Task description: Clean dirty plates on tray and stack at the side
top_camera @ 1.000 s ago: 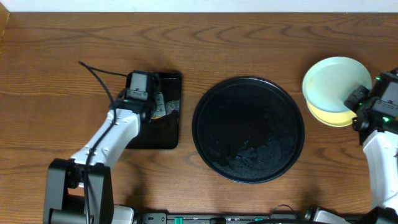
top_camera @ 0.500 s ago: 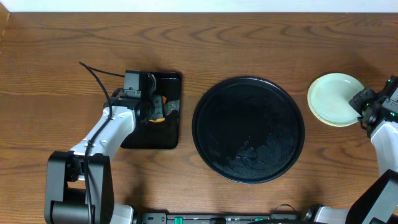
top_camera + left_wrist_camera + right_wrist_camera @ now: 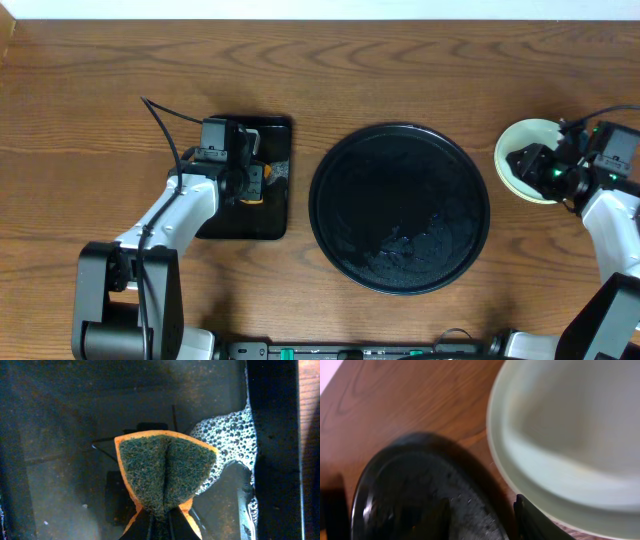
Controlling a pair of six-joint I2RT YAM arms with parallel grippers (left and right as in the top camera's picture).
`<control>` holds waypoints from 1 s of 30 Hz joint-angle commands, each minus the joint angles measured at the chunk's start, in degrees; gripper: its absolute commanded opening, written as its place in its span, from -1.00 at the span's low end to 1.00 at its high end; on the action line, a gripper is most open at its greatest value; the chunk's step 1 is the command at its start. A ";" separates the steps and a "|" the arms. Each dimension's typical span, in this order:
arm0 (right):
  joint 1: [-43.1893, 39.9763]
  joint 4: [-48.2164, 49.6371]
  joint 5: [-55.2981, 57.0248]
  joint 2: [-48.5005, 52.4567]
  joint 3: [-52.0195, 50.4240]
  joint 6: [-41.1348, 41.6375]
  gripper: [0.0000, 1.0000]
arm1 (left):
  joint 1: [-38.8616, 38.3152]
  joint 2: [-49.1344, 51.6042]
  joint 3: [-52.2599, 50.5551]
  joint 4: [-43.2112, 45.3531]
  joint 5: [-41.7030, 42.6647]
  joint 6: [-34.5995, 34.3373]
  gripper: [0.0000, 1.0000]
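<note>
The large round black tray [image 3: 399, 208] sits at table centre with soapy film and no plates on it; its rim also shows in the right wrist view [image 3: 400, 490]. A stack of pale mint-green and yellow plates [image 3: 522, 152] rests on the wood at the far right, and fills the right part of the right wrist view [image 3: 570, 435]. My right gripper [image 3: 530, 165] is open and empty over the stack's left part. My left gripper [image 3: 252, 178] is shut on an orange sponge with a green scrub face [image 3: 165, 472], held over the black rectangular tray [image 3: 250, 215].
The rectangular tray [image 3: 65, 435] holds dark water and soap foam [image 3: 230, 445]. A black cable [image 3: 165, 135] loops from the left arm. Bare wood-grain tabletop [image 3: 300, 70] lies behind and around both trays.
My right gripper has let go of the plates and swung over the stack's left side, open. The plates now rest lower on the table. The left gripper has barely moved.
</note>
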 commanded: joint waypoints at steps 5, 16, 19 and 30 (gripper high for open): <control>2.49 -1.16 -2.51 0.07 0.98 -2.60 -0.23 | 0.15 1.11 -0.81 -0.76 -8.44 -11.65 -0.76; 5.68 -2.45 -5.27 0.07 0.98 -6.51 -0.25 | 0.09 1.18 -0.83 -0.66 7.61 -1.77 -0.85; 6.16 -2.78 -5.27 0.07 0.98 -6.49 -0.26 | 0.09 1.18 -0.83 -1.42 -11.06 -13.86 -0.80; 6.25 -3.34 -5.29 0.07 0.98 -6.47 -0.26 | 0.09 1.18 -0.83 -0.90 10.69 -1.18 -0.85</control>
